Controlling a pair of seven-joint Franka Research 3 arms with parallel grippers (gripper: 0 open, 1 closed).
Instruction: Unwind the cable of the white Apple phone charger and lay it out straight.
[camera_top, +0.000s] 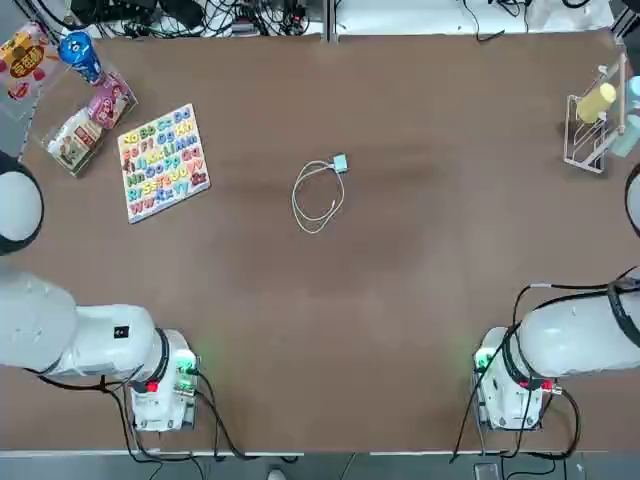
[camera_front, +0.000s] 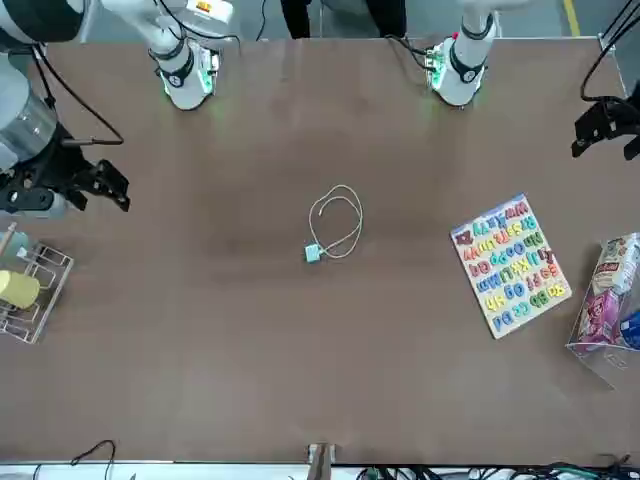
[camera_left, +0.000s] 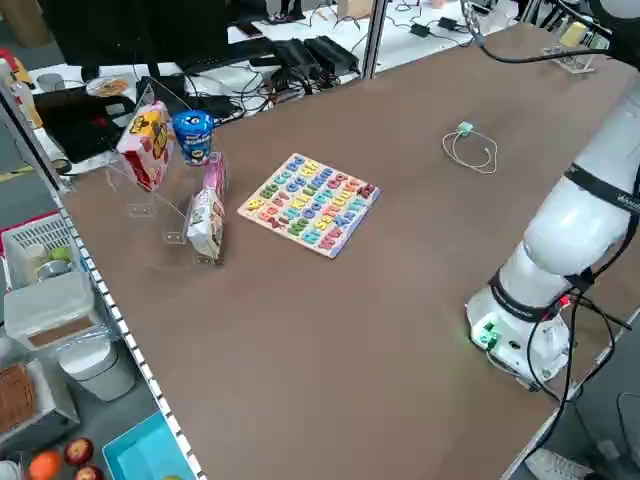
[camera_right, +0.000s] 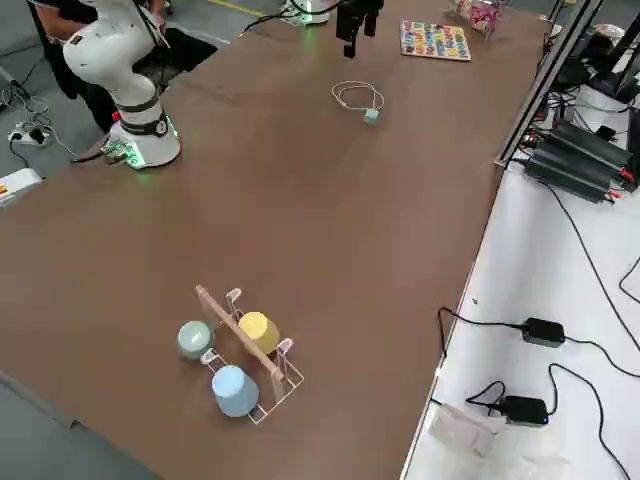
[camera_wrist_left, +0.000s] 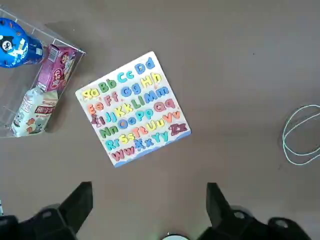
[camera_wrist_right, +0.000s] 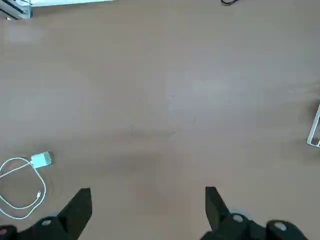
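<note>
Two arms: both hang high at the table's sides, well apart from the work.
Table (camera_top: 400, 300): broad brown top, with things to the left and right of the centre.
Left gripper (camera_wrist_left: 147, 212): up over the left side, fingers spread wide, nothing between them; the alphabet board lies under its camera.
Right gripper (camera_wrist_right: 145, 212): up over the right side, fingers spread just as wide, empty, bare tabletop below.
Alphabet puzzle board (camera_top: 163, 161): far-left area, lying at an angle, clear of the cord.
Snack packets (camera_top: 88, 118): far-left corner, in a clear stand beside a blue can (camera_top: 80, 55).
Cup rack (camera_top: 596, 128): far-right edge, holding a yellow cup (camera_top: 597, 101).
Cable (camera_top: 316, 198): dead centre, coiled in a loose loop, flat on the table.
White Apple phone charger (camera_top: 340, 163): at the loop's far end, touching the table, nothing near it.
</note>
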